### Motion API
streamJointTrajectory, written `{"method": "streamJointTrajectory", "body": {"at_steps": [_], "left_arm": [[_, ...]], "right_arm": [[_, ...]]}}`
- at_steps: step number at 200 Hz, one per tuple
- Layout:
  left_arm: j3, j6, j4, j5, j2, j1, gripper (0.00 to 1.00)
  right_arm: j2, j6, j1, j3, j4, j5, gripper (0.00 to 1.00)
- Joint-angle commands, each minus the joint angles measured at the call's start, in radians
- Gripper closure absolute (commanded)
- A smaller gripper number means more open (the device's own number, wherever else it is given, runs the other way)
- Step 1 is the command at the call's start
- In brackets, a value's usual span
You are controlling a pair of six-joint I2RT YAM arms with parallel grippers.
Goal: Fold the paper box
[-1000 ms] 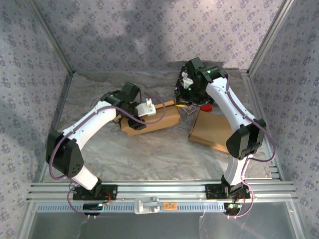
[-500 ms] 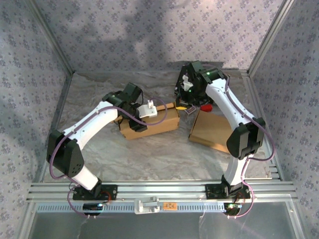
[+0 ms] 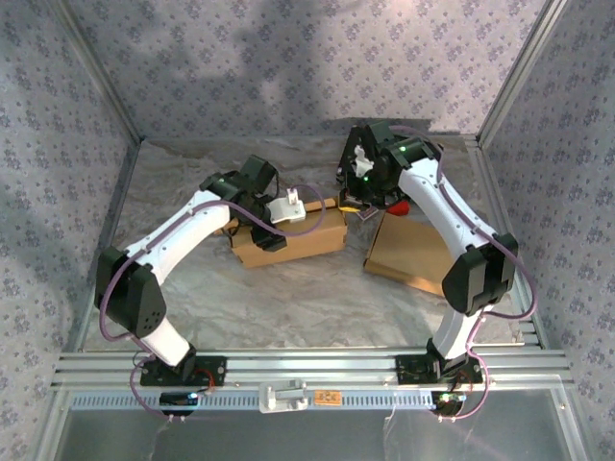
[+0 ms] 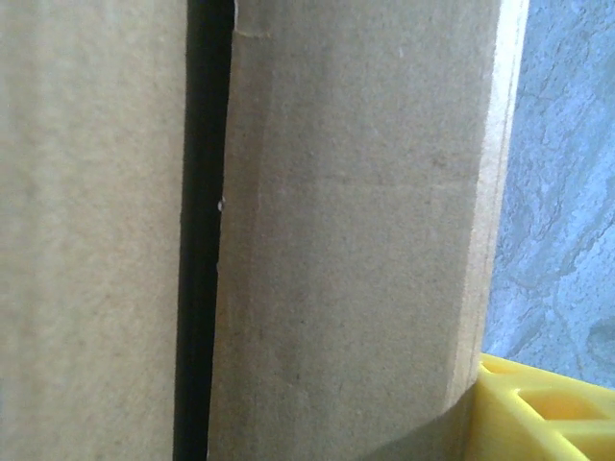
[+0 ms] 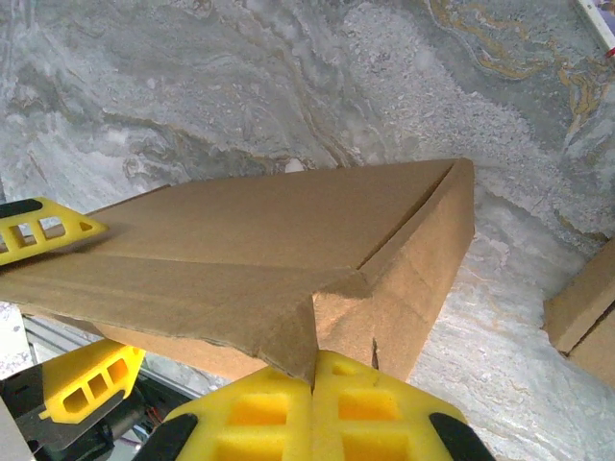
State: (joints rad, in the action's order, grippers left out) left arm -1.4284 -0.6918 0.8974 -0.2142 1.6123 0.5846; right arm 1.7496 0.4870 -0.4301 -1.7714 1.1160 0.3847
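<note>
Edged slightly farther back than a second ago, the left gripper straddles the paper box, which lies left of centre, almost where it was. Its fingers stand wide; whether they press the walls I cannot tell, and if slack the box may swing. The right gripper is pinched tight on the corner flap at the box's right end; a hard pull could tear it (the card edge already looks ragged). The box's left end hides under the left wrist, and a small red thing beyond is unclear.
</note>
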Motion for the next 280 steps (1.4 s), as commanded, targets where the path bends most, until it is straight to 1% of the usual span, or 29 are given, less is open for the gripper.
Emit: {"method": "streamJointTrajectory", "body": {"at_steps": [1, 23, 36, 63, 96, 115, 143, 164, 222, 240, 255, 260, 268, 280], "left_arm": [[-0.056, 0.032, -0.008, -0.057, 0.001, -0.008, 0.34], [-0.070, 0.044, 0.003, -0.086, 0.008, -0.017, 0.37], [-0.069, 0.046, 0.010, -0.095, 0.016, -0.016, 0.38], [-0.069, 0.057, 0.015, -0.102, 0.024, -0.016, 0.38], [-0.059, 0.047, 0.019, -0.096, 0.023, -0.014, 0.38], [-0.047, 0.045, 0.011, -0.070, 0.013, -0.007, 0.37], [-0.040, 0.040, 0.011, -0.058, 0.006, 0.006, 0.37], [-0.034, 0.038, 0.010, -0.045, 0.002, 0.020, 0.37], [-0.032, 0.037, 0.010, -0.042, 0.001, 0.029, 0.36], [-0.035, 0.037, 0.011, -0.043, 0.004, 0.028, 0.37], [-0.036, 0.032, 0.015, -0.046, 0.008, 0.029, 0.40], [-0.036, 0.031, 0.017, -0.047, 0.010, 0.027, 0.42], [-0.037, 0.026, 0.021, -0.054, 0.012, 0.027, 0.45], [-0.040, 0.026, 0.024, -0.056, 0.014, 0.025, 0.47]], "right_arm": [[-0.028, 0.008, -0.003, 0.027, 0.012, -0.001, 1.00], [-0.026, -0.020, -0.009, 0.056, 0.013, -0.031, 1.00], [-0.032, -0.027, -0.007, 0.073, 0.003, -0.024, 1.00], [-0.039, 0.003, -0.003, 0.098, -0.035, 0.004, 1.00], [-0.059, 0.024, -0.007, 0.080, -0.035, -0.019, 1.00], [-0.075, 0.051, -0.003, 0.073, -0.045, -0.003, 1.00], [-0.085, 0.121, -0.006, 0.108, -0.102, 0.042, 1.00], [-0.099, 0.165, -0.006, 0.142, -0.135, 0.034, 1.00], [-0.146, 0.243, 0.049, 0.230, -0.217, 0.087, 1.00], [-0.141, 0.223, 0.057, 0.208, -0.199, 0.081, 1.00], [-0.125, 0.167, 0.051, 0.184, -0.149, 0.058, 1.00], [-0.119, 0.151, 0.046, 0.170, -0.119, 0.034, 1.00], [-0.110, 0.072, 0.032, 0.147, -0.069, -0.021, 1.00], [-0.113, 0.009, 0.011, 0.126, -0.020, -0.118, 0.84]]}}
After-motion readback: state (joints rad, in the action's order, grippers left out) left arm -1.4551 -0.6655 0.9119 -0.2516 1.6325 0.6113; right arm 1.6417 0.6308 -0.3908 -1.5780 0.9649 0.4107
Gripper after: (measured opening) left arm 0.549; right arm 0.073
